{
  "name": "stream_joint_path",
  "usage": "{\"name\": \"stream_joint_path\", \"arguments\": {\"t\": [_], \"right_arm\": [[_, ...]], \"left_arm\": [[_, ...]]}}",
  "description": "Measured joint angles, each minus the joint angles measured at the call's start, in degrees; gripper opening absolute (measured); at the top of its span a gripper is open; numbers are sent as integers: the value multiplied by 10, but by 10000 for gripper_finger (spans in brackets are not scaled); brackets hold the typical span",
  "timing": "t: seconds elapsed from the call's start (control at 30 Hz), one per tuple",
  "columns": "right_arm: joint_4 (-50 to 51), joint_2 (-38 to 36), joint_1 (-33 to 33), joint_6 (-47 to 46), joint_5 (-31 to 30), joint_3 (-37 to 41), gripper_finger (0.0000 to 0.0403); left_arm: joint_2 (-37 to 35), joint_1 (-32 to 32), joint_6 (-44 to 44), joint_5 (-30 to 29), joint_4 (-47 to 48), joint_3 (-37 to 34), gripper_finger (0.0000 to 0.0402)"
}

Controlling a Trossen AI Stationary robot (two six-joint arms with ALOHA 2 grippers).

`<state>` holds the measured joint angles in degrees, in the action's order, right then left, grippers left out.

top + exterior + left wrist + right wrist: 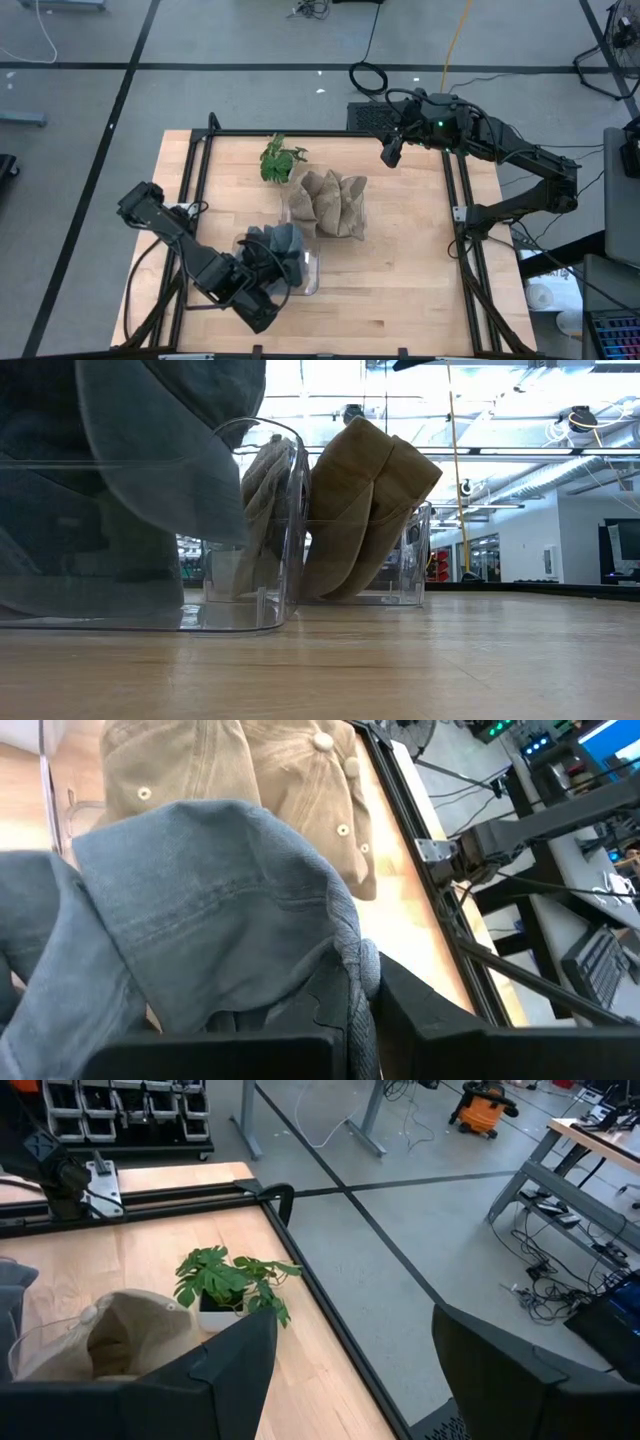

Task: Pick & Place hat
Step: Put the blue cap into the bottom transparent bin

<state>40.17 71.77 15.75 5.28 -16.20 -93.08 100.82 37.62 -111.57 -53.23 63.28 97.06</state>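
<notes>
A grey-blue hat fills the left wrist view, and my left gripper is shut on it. In the high view the hat sits at a clear bin near the table's front. In the low view the grey cloth hangs inside that bin. Tan hats stand upright in a second clear bin farther back. My right gripper waits open, high over the table's far right corner, with nothing between its fingers. My left gripper pinches a bunched fold of the grey hat's cloth between its two fingers. It comes slanting downward from the table's near left. The hat bulges ahead of the fingers, its lower part inside the clear bin; whether it rests on the bin's floor is hidden.
A small green plant in a white pot stands behind the tan hats' bin. A black frame runs along the table's edges. Bare wood lies to the right of both bins.
</notes>
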Motion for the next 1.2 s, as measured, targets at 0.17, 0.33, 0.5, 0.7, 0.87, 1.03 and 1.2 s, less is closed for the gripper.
{"name": "stream_joint_path", "arguments": {"t": [0.17,0.33,0.5,0.7,0.87,1.03,1.2], "right_arm": [[-1,0,-1,0,0,0,254],[-1,0,-1,-12,3,0,254],[-1,0,-1,-14,15,0,254],[-1,0,-1,-14,15,0,254],[-1,0,-1,-14,15,0,254],[-1,0,-1,-15,15,0,254],[0,0,-1,-16,15,0,254]], "left_arm": [[2,-4,-3,8,1,-10,20],[5,-3,-58,30,-4,-63,20],[4,4,-84,40,-5,-99,20],[-1,-3,-56,78,-4,-107,31],[-40,-12,-43,70,-6,-105,118],[-95,-12,15,18,-64,-105,200],[-123,-26,227,7,-226,-105,252]]}}
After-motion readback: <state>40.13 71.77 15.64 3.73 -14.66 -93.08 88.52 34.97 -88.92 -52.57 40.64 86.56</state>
